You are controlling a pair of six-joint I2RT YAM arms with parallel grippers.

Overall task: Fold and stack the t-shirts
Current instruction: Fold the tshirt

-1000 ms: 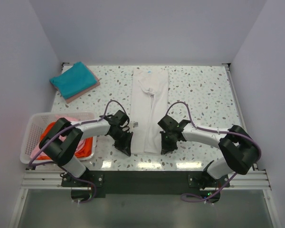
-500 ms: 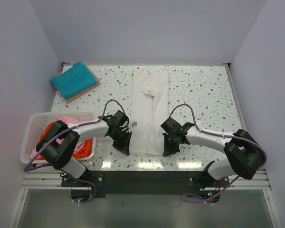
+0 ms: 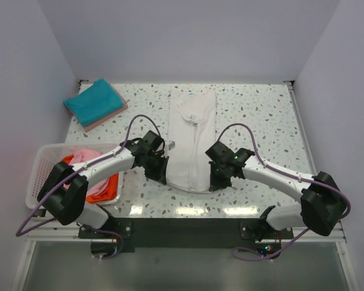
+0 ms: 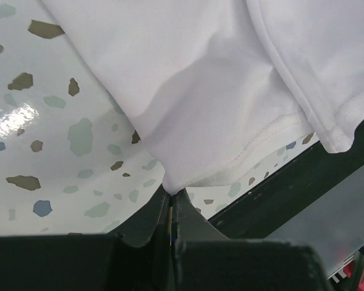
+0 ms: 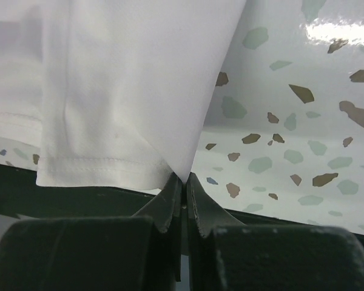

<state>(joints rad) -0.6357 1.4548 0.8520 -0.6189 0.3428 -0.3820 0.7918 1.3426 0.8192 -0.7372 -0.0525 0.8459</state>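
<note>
The white t-shirt (image 3: 191, 130) lies down the middle of the table (image 3: 261, 121). The left gripper (image 3: 161, 174) and right gripper (image 3: 216, 180) pinch its near corners tight. They have lifted them and moved forward, so folding has begun.

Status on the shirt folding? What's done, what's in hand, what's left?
Done: a folded teal t-shirt sits on a folded pinkish t-shirt at the far left corner. In hand: the white t-shirt lies folded into a long strip, with the left pincer and right pincer each shut on a near hem corner. Left: finish that fold, stack it, then do the pink shirt and orange shirt in the basket.
</note>
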